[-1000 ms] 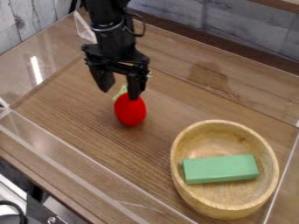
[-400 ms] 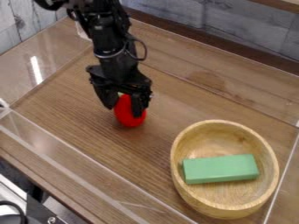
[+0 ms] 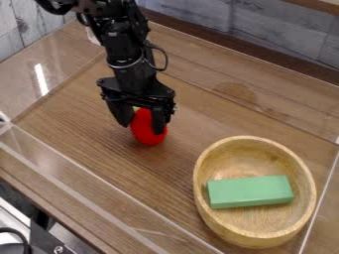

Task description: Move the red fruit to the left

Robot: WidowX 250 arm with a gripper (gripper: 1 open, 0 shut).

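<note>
Gripper (image 3: 139,115) open, fingers straddling the red fruit (image 3: 149,128) on the wooden table (image 3: 82,149). Fruit's long axis runs roughly up-down in view, rounded red end toward the near edge.

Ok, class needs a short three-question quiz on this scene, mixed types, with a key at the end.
1. True or false: the flat green rectangular block lies inside the round wooden bowl.
2. Multiple choice: what are the black robot jaws positioned over? A) the bowl B) the red strawberry-shaped toy C) the block
3. Fill in the blank: the surface under the bowl is a brown wooden ____.
Key: 1 true; 2 B; 3 table
</note>
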